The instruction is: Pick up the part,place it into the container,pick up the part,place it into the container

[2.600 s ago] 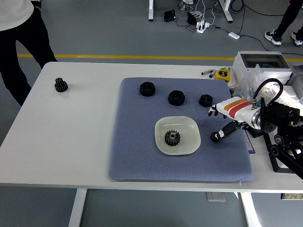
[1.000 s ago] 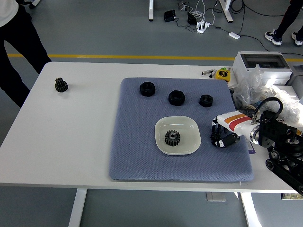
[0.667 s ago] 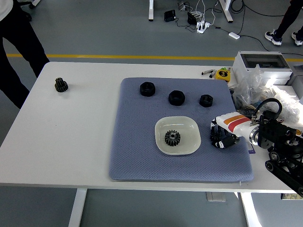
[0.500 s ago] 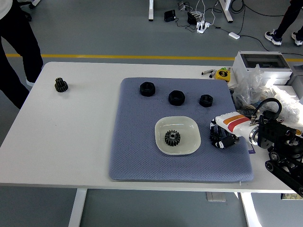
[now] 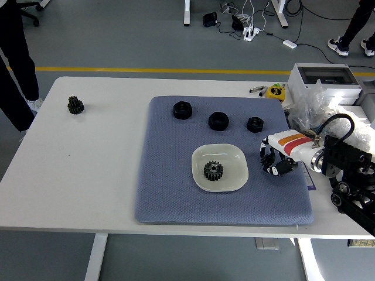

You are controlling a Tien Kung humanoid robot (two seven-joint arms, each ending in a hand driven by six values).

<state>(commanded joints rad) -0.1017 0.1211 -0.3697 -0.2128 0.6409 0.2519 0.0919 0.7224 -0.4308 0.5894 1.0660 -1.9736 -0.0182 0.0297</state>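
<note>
One gear [image 5: 213, 170] already sits in the white dish [image 5: 233, 155], with three black nuts on the blue mat [image 5: 170, 193] beyond. The right robot hand [image 5: 275, 162] hovers just right of the dish, fingers curled, holding a small black gear. The nearest nut [image 5: 254, 124] lies just beyond it, slightly left.

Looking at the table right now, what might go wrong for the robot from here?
The right hand hangs over the blue mat with curled fingers holding a small black gear, close to the white dish; a careless reach might bump it and shake the gear inside. The three black nuts lie close together, so grabbing one could knock another. The gear far left may be out of reach.
</note>
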